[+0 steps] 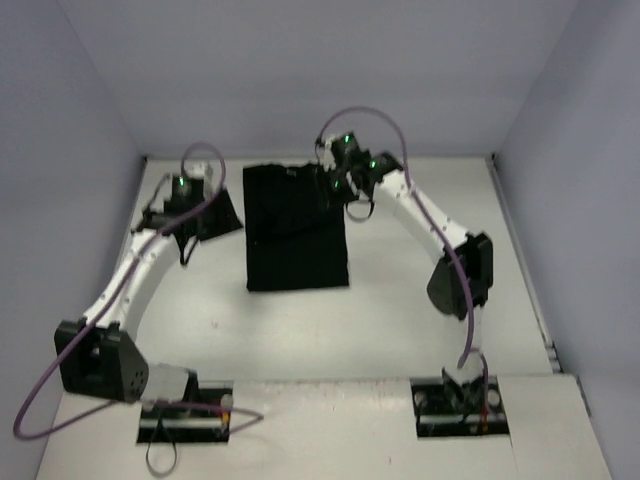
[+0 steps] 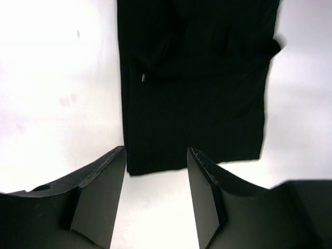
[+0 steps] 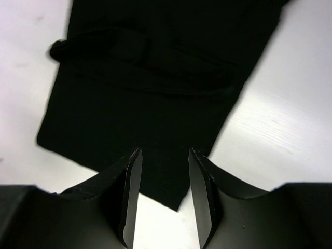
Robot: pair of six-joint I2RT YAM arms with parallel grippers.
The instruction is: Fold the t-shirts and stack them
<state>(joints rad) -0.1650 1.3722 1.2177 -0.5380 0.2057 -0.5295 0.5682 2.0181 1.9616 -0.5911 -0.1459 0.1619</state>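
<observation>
Cloth lies flat: we see the black t-shirt (image 1: 296,228) folded to a rectangle mid-way across the white counter (image 1: 400,320), long axis running near to far (pale walls (image 1: 300,70) close three sides). The left gripper (image 2: 155,153) is spread apart and empty near its left edge. The right gripper (image 3: 165,153), also apart, hangs over a shirt corner, not touching it.

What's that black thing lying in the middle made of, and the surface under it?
The t-shirt looks like soft matte cloth, perhaps cotton knit: it lies limp with soft creases and no shine. The table looks like hard, smooth white board, perhaps laminate: it shows a faint sheen.
</observation>
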